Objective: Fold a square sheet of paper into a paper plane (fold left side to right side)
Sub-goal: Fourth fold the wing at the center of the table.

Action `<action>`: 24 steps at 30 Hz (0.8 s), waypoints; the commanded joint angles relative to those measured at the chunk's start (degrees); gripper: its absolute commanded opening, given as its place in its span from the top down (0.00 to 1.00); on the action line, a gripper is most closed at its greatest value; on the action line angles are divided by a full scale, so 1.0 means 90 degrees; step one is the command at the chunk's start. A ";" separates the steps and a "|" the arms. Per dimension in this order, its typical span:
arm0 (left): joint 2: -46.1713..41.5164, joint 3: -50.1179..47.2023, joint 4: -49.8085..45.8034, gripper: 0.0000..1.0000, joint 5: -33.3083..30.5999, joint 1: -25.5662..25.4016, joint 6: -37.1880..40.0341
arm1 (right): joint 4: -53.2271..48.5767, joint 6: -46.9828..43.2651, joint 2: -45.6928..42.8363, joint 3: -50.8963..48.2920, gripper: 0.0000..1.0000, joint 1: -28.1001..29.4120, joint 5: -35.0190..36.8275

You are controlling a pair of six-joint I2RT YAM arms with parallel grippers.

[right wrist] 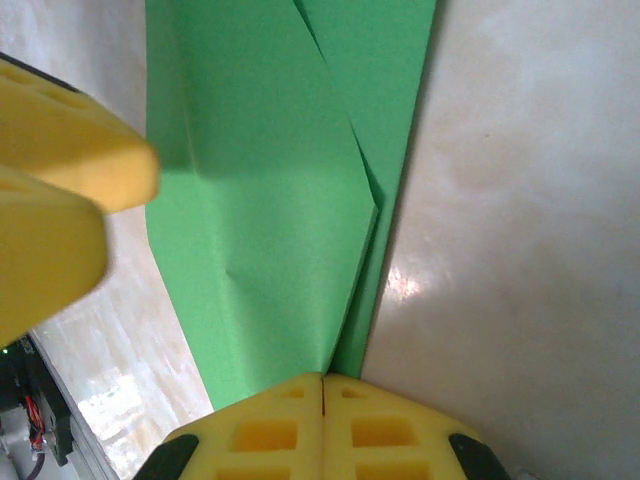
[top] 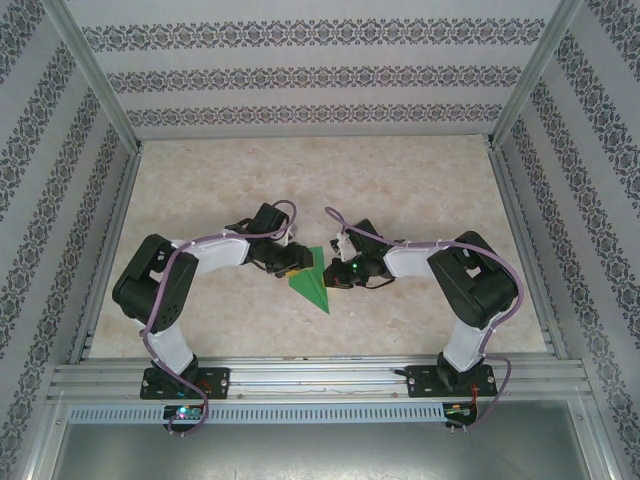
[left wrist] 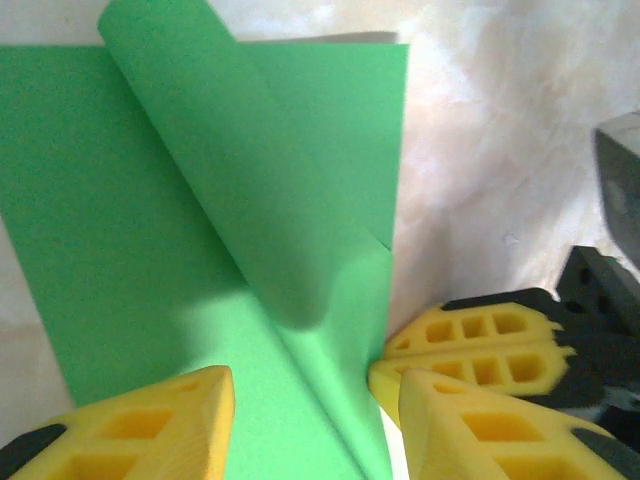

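Working from the left, we find the left fingers spread apart low over the paper, with green sheet under the gap between them and nothing gripped. The paper lies on the table between the two arms, already narrowed to a point toward the near edge. A flap curls up off the layer below instead of lying flat. On the right, the right fingers are pressed together at the paper's right edge. The layers run straight into their seam, so we judge that they pinch it there.

To do this fold well, we would use that pinch as the anchor and bring the curled flap across until its edge meets the right edge. Then we would press flat from the crease outward before letting go.

Some things we cannot make out: the paper's near end is cut off behind the fingers in both wrist views, the number of layers in the pinch is unclear, and from above the wrists cover part of the sheet
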 commanded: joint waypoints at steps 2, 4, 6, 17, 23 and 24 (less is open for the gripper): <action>-0.0369 0.0156 -0.0233 0.58 -0.0043 0.0021 0.0210 | -0.0414 -0.0153 0.0520 -0.0154 1.00 0.0062 0.0872; -0.0326 0.0155 -0.0014 0.66 0.0231 0.0021 0.0195 | -0.0432 -0.0141 0.0533 -0.0154 1.00 0.0052 0.0886; -0.0177 0.0170 0.0267 0.73 0.0583 -0.0009 0.0120 | -0.0438 -0.0141 0.0554 -0.0143 1.00 0.0054 0.0889; 0.0572 0.0327 0.0591 0.85 0.0690 -0.0059 0.0120 | -0.0569 -0.0163 0.0622 -0.0133 1.00 0.0050 0.0935; 0.0758 0.0250 0.0443 0.87 0.0419 -0.0032 0.0190 | -0.0649 -0.0208 0.0652 -0.0123 1.00 0.0053 0.0972; 0.0782 0.0243 0.0409 0.87 0.0365 -0.0037 0.0205 | -0.0659 -0.0208 0.0651 -0.0126 1.00 0.0052 0.0974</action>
